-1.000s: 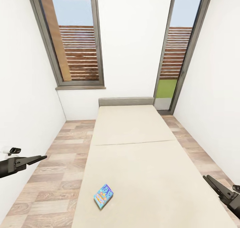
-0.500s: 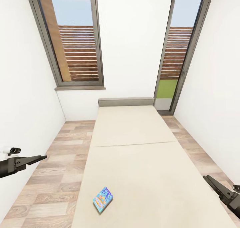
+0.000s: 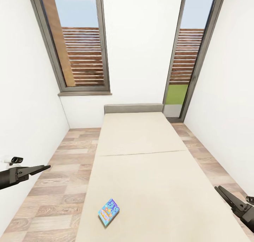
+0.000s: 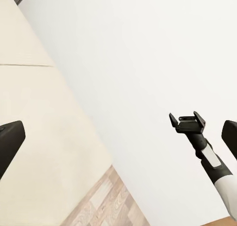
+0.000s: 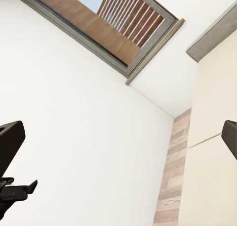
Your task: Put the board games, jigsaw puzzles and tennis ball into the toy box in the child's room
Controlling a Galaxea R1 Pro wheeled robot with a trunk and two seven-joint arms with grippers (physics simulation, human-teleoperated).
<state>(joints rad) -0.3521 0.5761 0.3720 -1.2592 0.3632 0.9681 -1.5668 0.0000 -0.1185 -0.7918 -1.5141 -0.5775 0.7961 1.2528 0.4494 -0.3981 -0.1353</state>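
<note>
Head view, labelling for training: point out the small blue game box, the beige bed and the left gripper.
Small blue game box [image 3: 109, 212], head view, lid centre.
Beige bed [image 3: 155, 185], head view, bare mattress.
Left gripper [image 3: 45, 167], head view, fingertips.

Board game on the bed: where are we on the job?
Nothing looks done from here. One board game lies flat on the bed, near its left edge at the near end, untouched. The left gripper and right gripper hang out to the sides, both open and holding nothing. Left to do: pick up this game and carry it to the toy box.
</note>
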